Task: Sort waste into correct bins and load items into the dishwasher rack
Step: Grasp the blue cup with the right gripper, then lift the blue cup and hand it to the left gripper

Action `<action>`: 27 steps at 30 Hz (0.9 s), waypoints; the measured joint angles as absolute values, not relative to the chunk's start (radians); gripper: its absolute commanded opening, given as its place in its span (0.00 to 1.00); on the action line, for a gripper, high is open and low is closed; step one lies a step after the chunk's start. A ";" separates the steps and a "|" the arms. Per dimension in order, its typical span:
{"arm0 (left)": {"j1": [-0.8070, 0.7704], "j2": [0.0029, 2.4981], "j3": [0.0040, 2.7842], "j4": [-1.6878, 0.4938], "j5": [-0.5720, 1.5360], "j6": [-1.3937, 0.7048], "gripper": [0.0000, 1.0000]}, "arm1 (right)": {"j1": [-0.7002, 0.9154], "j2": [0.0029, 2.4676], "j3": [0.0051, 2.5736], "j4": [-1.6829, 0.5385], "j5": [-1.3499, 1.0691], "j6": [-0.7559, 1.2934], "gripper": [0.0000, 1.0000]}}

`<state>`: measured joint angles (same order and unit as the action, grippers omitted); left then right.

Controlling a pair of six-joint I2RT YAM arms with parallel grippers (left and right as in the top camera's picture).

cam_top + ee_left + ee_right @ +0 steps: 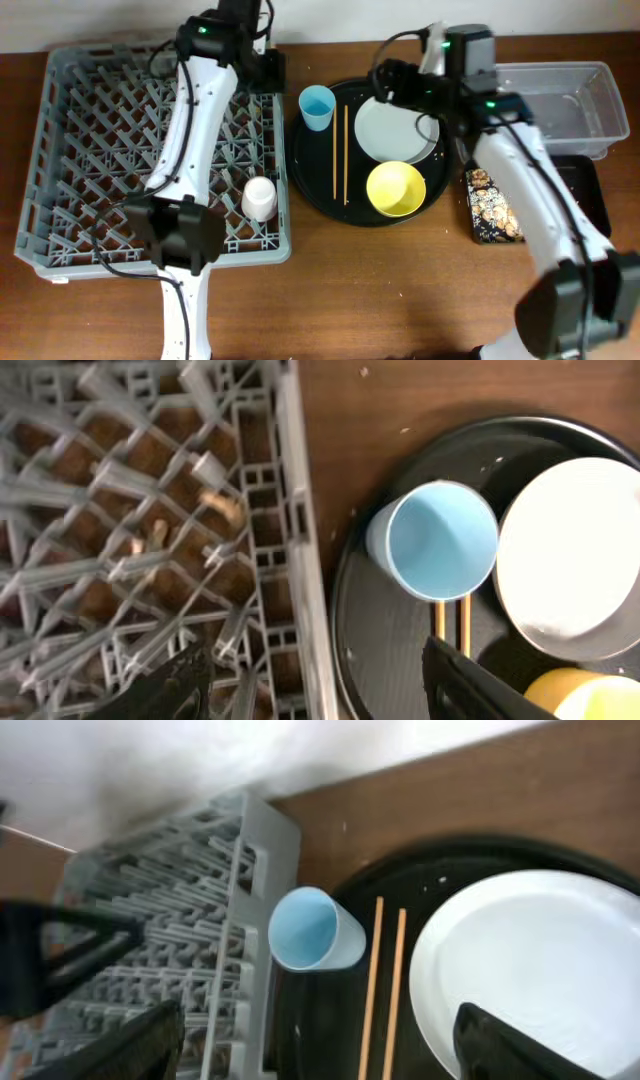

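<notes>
The grey dishwasher rack fills the left and holds the pinkish-white cup upside down near its front right corner. The light blue cup, two chopsticks, grey plate and yellow bowl sit on the round black tray. My left gripper is open and empty over the rack's far right edge, beside the blue cup. My right gripper is open and empty above the plate's far edge. Crumbly leftovers lie in the black rectangular tray. The tissue is out of view.
The clear tub stands at the far right, behind the black rectangular tray. The round black tray lies between the rack and the bins. The rack's right rim runs close to the round tray. Bare wood runs along the table's front edge.
</notes>
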<state>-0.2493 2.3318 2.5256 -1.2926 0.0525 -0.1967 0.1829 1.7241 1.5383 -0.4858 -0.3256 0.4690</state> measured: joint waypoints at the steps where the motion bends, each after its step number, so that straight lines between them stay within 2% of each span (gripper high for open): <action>1: -0.236 2.326 2.530 -1.328 0.052 -0.218 0.66 | 0.214 1.782 1.538 -0.445 -0.299 0.497 0.80; 4: -0.210 2.326 2.531 -1.383 0.053 -0.249 0.66 | 0.315 1.925 1.537 -0.308 -0.126 0.601 0.67; 7: -0.193 2.326 2.531 -1.390 0.051 -0.252 0.66 | 0.373 2.035 1.537 -0.218 -0.063 0.655 0.63; 10: -0.194 2.326 2.531 -1.392 0.049 -0.252 0.66 | 0.384 2.112 1.536 -0.126 -0.040 0.685 0.52; 12: -0.194 2.326 2.531 -1.393 0.049 -0.252 0.66 | 0.384 2.140 1.536 -0.105 -0.038 0.701 0.38; 14: -0.194 2.326 2.531 -1.400 0.049 -0.252 0.66 | 0.384 2.160 1.536 -0.095 -0.038 0.709 0.28; 16: -0.194 2.326 2.531 -1.404 0.049 -0.252 0.66 | 0.384 2.186 1.536 -0.099 -0.043 0.712 0.14; 17: -0.194 2.326 2.531 -1.404 0.049 -0.252 0.66 | 0.384 2.191 1.536 -0.110 -0.045 0.714 0.04; 22: -0.194 2.326 2.531 -1.412 0.049 -0.252 0.66 | 0.375 2.193 1.536 -0.158 -0.121 0.714 0.04; 25: -0.194 2.326 2.532 -1.442 0.049 -0.251 0.66 | 0.282 2.093 1.532 -0.368 -0.325 0.641 0.04; 27: -0.194 2.324 2.531 -1.477 0.061 -0.245 0.65 | 0.147 1.860 1.543 -0.636 -0.482 0.512 0.04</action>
